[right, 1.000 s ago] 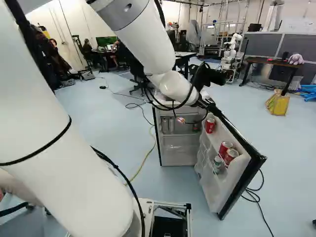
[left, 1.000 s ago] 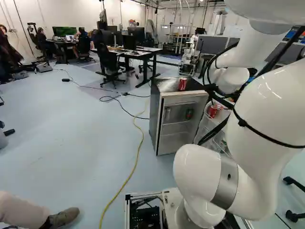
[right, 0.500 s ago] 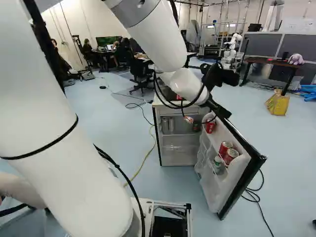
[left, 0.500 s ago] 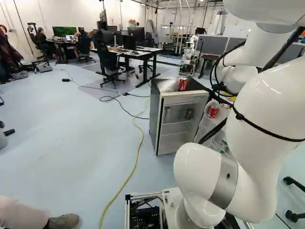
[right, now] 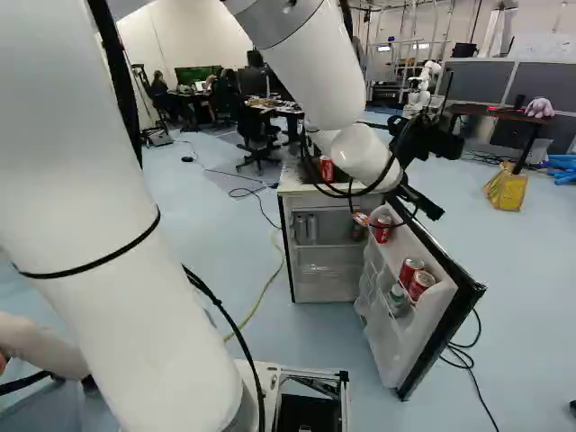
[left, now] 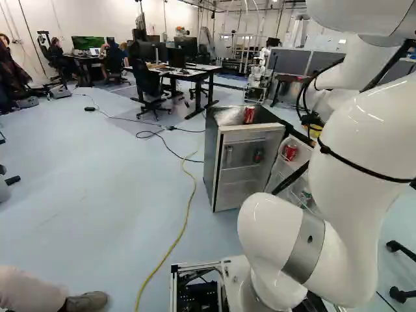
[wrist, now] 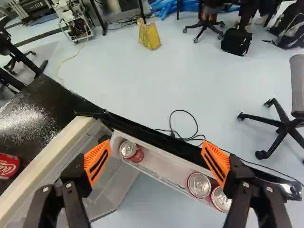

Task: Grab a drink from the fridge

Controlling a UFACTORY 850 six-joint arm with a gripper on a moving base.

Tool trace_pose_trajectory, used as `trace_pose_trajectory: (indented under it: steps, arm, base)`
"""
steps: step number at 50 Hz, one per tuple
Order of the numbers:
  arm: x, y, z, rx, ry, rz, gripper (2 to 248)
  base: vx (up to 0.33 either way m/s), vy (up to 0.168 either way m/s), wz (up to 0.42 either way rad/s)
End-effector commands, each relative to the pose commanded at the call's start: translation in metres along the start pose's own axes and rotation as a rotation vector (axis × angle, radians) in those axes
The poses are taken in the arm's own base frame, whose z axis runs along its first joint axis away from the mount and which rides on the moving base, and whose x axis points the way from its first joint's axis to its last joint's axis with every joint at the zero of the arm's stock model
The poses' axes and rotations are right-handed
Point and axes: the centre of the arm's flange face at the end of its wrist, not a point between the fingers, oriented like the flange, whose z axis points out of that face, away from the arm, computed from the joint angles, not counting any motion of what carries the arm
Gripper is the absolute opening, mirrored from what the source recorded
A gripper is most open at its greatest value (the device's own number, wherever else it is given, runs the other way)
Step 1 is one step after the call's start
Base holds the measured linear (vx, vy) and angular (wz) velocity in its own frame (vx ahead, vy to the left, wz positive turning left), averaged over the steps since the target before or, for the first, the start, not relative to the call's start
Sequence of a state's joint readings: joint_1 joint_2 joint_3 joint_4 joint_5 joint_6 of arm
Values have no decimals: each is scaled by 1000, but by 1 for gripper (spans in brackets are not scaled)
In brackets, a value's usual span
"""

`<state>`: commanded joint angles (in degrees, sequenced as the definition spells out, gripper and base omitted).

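Note:
My gripper (right: 421, 200) is above the open fridge door (right: 432, 310) in the right base view. In the wrist view the gripper (wrist: 156, 160) stands wide open, orange pads apart, holding nothing. Past its fingers, the door's upper shelf carries a red can (wrist: 131, 151) near one pad and two more cans, one (wrist: 199, 184) and another (wrist: 221, 199), by the other pad. Lower on the door a green-topped bottle (right: 396, 297) shows in the right base view. A red can (left: 249, 114) stands on top of the fridge (left: 214, 156). Dim cans stand inside the cabinet.
Black cables (right: 468, 360) lie on the floor beyond the door. A yellow cable (left: 185, 221) runs left of the fridge. Desks (left: 188, 71) and another robot (right: 421, 90) stand behind. An office chair (wrist: 278, 126) is past the door; a person's shoe (left: 88, 301) is near the base.
The arm has swung to the right in the right base view, carrying the gripper over the fridge door. The base, fridge and cans have not moved.

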<state>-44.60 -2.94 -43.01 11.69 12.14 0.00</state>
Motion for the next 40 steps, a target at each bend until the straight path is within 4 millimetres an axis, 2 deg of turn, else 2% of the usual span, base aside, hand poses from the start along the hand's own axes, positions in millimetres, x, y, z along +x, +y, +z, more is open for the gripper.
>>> trace_pose_trajectory:
  steps: [40]
  arm:
    - [27, 62, 31, -102, -1, 82, 247]
  base:
    - [0, 0, 0]
